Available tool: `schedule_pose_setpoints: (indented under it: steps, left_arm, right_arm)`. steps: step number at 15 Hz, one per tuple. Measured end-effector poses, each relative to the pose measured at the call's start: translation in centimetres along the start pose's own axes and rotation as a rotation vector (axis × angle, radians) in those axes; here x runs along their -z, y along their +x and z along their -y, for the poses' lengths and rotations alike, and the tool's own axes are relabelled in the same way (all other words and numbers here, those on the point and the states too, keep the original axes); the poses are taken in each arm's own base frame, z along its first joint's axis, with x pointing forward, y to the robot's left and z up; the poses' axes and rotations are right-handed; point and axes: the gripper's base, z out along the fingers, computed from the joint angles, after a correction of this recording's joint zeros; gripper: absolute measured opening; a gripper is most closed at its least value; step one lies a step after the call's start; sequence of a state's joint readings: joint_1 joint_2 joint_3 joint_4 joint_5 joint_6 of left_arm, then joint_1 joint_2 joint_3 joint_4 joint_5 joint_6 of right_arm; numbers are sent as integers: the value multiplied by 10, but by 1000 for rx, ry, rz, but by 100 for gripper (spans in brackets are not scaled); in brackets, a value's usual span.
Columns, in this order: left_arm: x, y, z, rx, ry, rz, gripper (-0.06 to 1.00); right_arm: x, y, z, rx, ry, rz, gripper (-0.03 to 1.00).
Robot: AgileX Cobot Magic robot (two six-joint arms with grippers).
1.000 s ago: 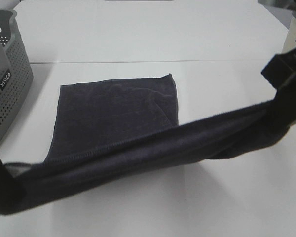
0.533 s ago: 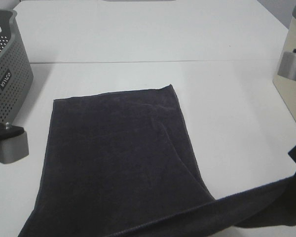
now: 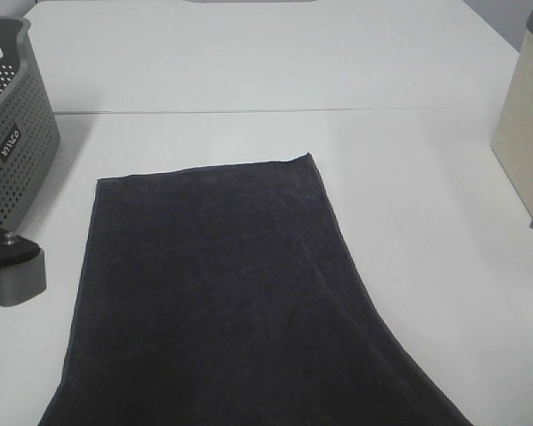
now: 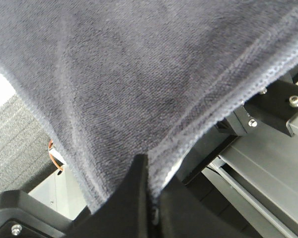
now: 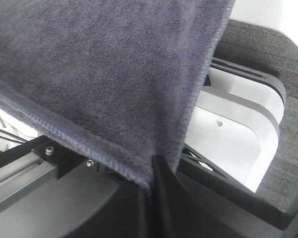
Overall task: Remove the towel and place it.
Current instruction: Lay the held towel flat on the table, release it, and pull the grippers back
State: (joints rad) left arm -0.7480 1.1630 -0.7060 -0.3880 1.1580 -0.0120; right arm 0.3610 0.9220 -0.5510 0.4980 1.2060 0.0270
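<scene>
From above, the towel [image 3: 222, 293] is lying spread across the white table [image 3: 409, 177], right of the grey basket [image 3: 13, 151]. A second ago it was hanging as a taut band across the near side; now its near edge is running out of view.

At the left wrist, the left gripper [image 4: 150, 191] is pinching a hemmed corner, jaws closed on the cloth.

At the right wrist, the right gripper [image 5: 151, 173] is clamping the other corner likewise, so letting go is probably all that is remaining.

Items on view: 1 towel [image 3: 213, 293]; 1 grey perforated basket [image 3: 13, 151]; 1 beige box [image 3: 524, 124]; 1 white tabletop [image 3: 338, 71].
</scene>
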Motion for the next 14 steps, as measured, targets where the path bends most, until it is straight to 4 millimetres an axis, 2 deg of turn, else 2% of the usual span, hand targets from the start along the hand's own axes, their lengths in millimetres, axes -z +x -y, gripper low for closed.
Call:
schedule_pose_setpoints:
  steps: [4,8,10,14]
  left_arm:
    - [-7,-3,2,-19,36,-50,0]
    - [-9,-2,2,-47,44,-78,0]
    - [-10,-3,2,-49,42,-83,0]
    - [-28,-13,-3,-13,32,-176,0]
  right_arm:
    - [-20,13,10,-55,-14,-77,1]
    - [-19,20,9,-64,-45,-50,1]
    - [-27,26,13,-85,-55,-78,1]
    - [-33,28,16,-77,-55,-109,1]
